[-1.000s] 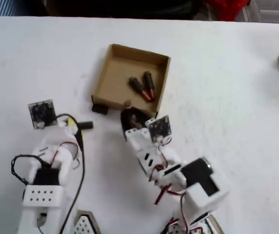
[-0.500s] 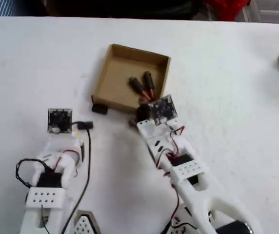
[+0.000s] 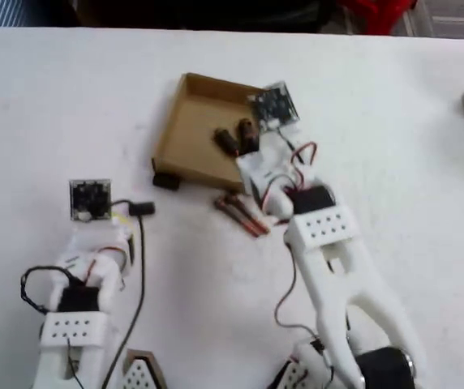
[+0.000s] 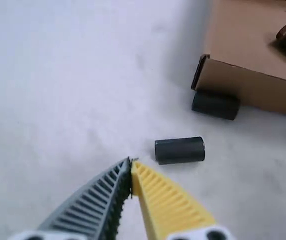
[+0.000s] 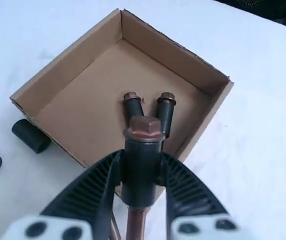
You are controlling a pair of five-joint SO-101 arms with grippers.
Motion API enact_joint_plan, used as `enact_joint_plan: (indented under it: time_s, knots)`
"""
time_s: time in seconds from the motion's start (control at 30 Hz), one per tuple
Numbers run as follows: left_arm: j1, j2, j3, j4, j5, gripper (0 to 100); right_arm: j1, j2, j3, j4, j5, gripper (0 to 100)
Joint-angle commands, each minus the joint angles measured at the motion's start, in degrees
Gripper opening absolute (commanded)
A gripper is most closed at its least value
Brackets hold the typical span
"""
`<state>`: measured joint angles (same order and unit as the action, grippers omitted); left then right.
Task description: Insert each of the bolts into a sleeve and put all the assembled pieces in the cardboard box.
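Now the right gripper pinches a sleeved bolt over the cardboard box; left gripper pressed together.

White arms, black cable, grey-yellow ribbed pincer

The high view looks steeply down on the white table from over its near edge. The wrist cameras sit close behind the left gripper and right gripper, both facing far, the left low over the table. All three share the cardboard box
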<state>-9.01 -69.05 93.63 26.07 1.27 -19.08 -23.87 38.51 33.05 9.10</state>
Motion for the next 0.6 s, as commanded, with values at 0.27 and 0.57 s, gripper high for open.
enact_joint_plan:
  time_s: [0.27, 0.57]
  knots:
    - [-10.2, -1.0, -4.4, -1.8, -0.2, 2, -5.9, 30.1, -35.2, 8.0, 7.0, 2.2]
    - [-9.5, -1.0, -4.2, -1.8, -0.2, 2, -6.9, 50.8, -63.8, 23.5, 6.9, 9.3]
